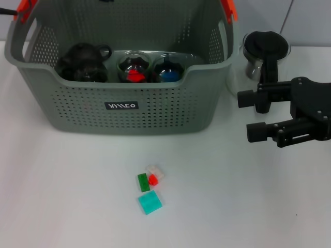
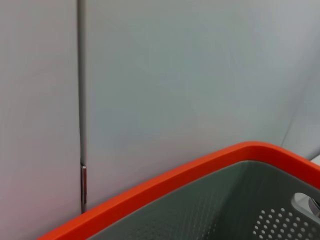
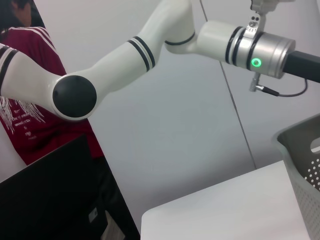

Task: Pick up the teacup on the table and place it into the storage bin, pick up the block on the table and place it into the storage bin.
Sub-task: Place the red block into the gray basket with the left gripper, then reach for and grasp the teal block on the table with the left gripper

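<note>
The small blocks (image 1: 149, 189) on the near counter (image 1: 62, 196) look light, hard and slick, best pinched across flat sides by the right gripper (image 1: 252, 114), fingers spread and empty.

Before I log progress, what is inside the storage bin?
Inside the storage bin sit a dark teapot and two clear cups, one holding something red, the other something blue. The bin's front wall covers their lower parts and the floor.
</note>
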